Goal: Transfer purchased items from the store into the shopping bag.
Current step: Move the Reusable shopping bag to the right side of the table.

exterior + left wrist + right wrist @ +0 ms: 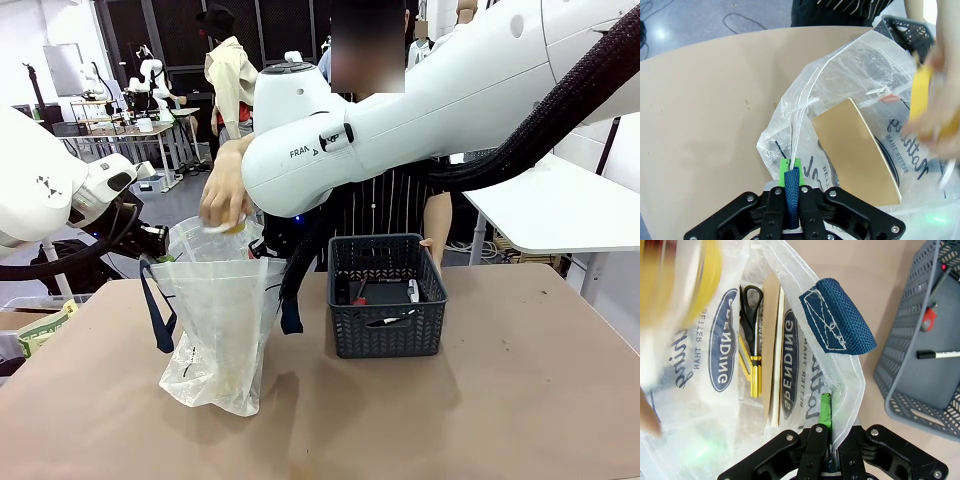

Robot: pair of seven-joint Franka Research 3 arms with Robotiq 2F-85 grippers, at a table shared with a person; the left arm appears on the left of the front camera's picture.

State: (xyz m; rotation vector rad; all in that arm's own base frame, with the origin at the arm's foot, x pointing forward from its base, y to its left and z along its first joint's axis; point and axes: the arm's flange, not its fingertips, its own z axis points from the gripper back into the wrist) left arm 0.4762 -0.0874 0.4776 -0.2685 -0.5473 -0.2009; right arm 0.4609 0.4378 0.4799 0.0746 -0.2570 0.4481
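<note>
left claw [791, 172] clamped on the shopping bag's [215, 320] blue strap [792, 191], right claw [827, 412] clamped on the opposite rim, mouth facing up; person's hand [225, 200] holds a yellow item [921, 92] directly above it, other purchased items [385, 293] in the store basket [385, 335] just right of the bag on the worktop [470, 420].

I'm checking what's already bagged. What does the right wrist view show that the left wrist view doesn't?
Right wrist view: scissors in the shopping bag, a marker in the basket, right gripper shut on the bag's rim. Left wrist view: left gripper shut on a navy handle. Both: the tan board in the bag, the person's hand holding something yellow.
</note>
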